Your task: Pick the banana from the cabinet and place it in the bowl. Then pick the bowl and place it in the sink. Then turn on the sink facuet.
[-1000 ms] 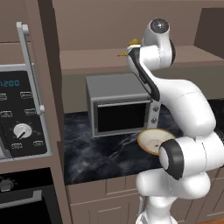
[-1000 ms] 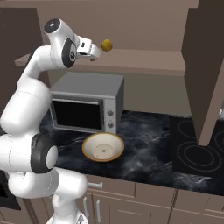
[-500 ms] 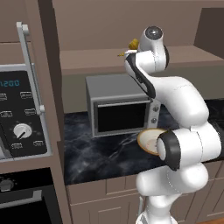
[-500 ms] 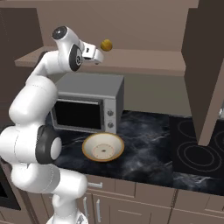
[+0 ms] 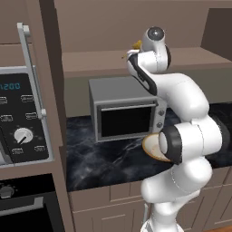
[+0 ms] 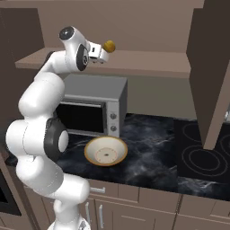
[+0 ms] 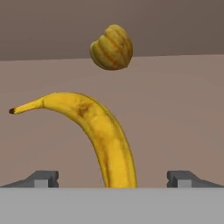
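Observation:
The banana (image 7: 98, 127) is slim, curved and yellow, and lies on the shelf board of the taupe cabinet (image 6: 148, 63) (image 5: 90, 61). In the hand view its thick end runs down between my two fingertips (image 7: 43, 177). My gripper (image 7: 114, 179) (image 6: 101, 53) is open at shelf height, one finger on each side of the banana, not closed on it. The cream bowl (image 6: 96, 152) with its tan rim stands on the dark counter below, partly hidden by my arm in the left base view (image 5: 149, 146). The sink and the sink facuet are out of view.
A rounder yellow-brown fruit (image 7: 111, 47) (image 6: 109, 46) sits on the shelf just beyond the banana. Under the shelf stands a grey microwave (image 5: 127, 118) (image 6: 90, 112). A cooktop (image 6: 202, 157) is at the right, an oven panel (image 5: 22, 122) at the left, and a cabinet side board (image 6: 211, 67) hangs over the cooktop.
My arm has stretched forward and the hand has moved closer to the shelf and the fruit. The jaws have stayed open. The bowl has not moved.

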